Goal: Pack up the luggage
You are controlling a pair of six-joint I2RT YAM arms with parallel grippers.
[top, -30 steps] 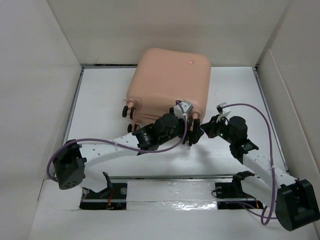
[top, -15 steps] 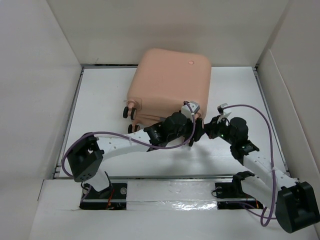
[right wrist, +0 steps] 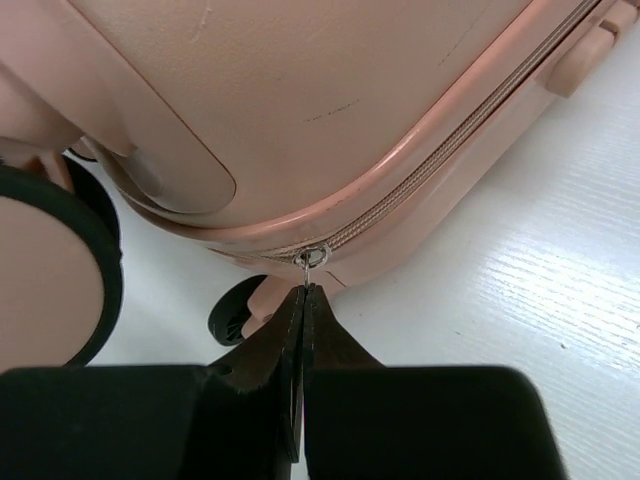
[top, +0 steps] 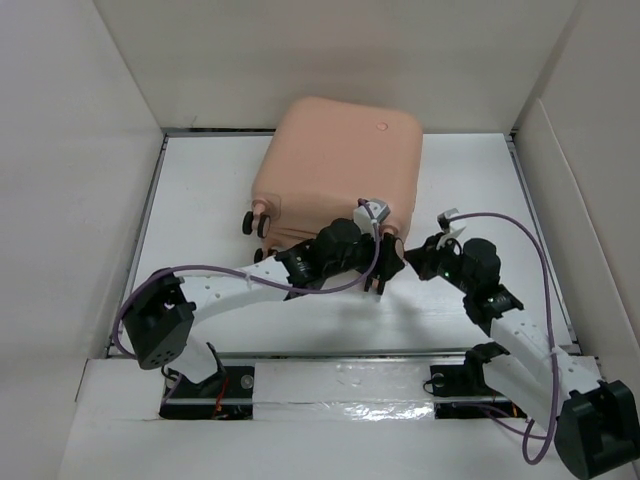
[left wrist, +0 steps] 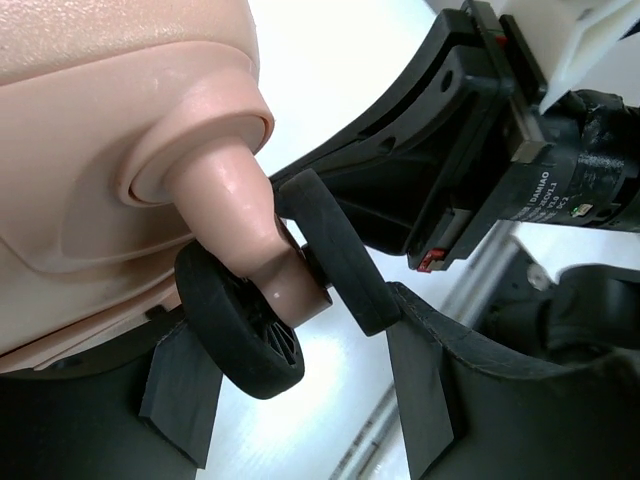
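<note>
The peach-pink luggage point(top: 340, 160) lies shut on the white table, its wheel end facing the arms. My left gripper point(top: 383, 268) is at its near right corner. In the left wrist view both fingers point(left wrist: 180, 385) press on a black twin-disc caster wheel point(left wrist: 235, 325) on its pink stem, so the left gripper point(left wrist: 290, 320) is shut on it. My right gripper point(top: 410, 262) sits just right of that. In the right wrist view the right gripper point(right wrist: 305, 292) is shut on the small metal zipper pull point(right wrist: 316, 256), at the end of the closed zipper point(right wrist: 440, 165) along the shell point(right wrist: 300, 100).
Two more caster wheels point(top: 255, 222) stick out at the suitcase's near left corner. White walls enclose the table point(top: 200, 190) on the left, right and back. The right arm's black wrist point(left wrist: 480, 150) hangs very close beside the left fingers.
My left gripper has closed from wide open onto the caster wheel, and the left arm's elbow has swung inward. The right gripper stays shut on the zipper pull, hardly moved.
</note>
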